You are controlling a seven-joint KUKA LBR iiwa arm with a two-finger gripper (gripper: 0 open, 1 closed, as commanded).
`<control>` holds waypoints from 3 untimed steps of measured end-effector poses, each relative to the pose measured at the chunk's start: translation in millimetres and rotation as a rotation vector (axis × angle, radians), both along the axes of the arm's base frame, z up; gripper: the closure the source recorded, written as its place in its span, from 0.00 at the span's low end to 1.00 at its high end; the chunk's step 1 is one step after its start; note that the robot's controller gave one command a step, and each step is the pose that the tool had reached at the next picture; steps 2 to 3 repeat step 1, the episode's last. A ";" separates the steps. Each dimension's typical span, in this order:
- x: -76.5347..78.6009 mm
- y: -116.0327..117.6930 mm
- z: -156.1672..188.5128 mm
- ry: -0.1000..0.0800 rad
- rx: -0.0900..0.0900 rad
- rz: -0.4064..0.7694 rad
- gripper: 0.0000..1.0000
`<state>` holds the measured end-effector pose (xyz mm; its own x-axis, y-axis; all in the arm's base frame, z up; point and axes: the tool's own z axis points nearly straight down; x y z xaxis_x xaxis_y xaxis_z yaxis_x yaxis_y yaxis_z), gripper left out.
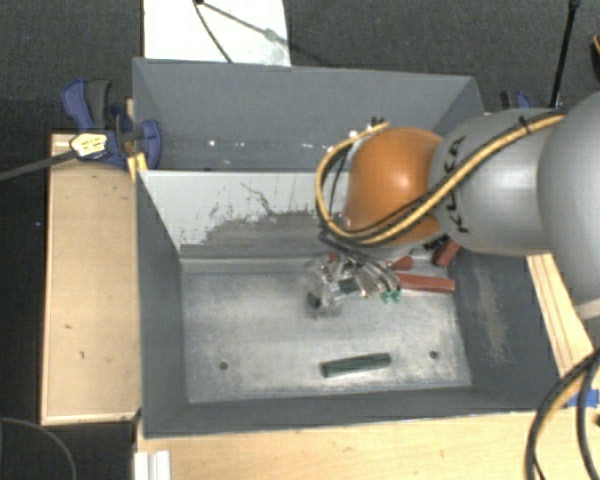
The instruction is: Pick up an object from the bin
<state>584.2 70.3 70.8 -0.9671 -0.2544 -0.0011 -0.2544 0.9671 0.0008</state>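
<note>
End effector (327, 296) is hanging low inside the grey metal bin (160, 298), close to the floor and near the back wall. The arm (520, 188) is coming in from the right, with the orange cover (390, 183) sitting directly above and slightly right of the end effector. Yellow-black cables (480, 163) are looping around that cover.

Cannot tell how far open the end effector is, or whether it is gripping anything; the metal parts are blurring together.

The nearest loose things are small green bits (388, 294) lying just to its right. A red strip (427, 284) is lying flat further right, and a second red piece (446, 253) is sitting right and behind, under the arm. A dark green bar (356, 365) is lying flat well in front of the end effector, slightly right, apart from everything else.
</note>
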 end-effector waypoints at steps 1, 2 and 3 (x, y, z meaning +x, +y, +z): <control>-43.7 2.3 132.4 -0.008 -0.001 0.316 1.00; -43.7 2.3 132.4 -0.008 -0.001 0.316 1.00; -43.7 2.3 132.4 -0.008 -0.001 0.316 1.00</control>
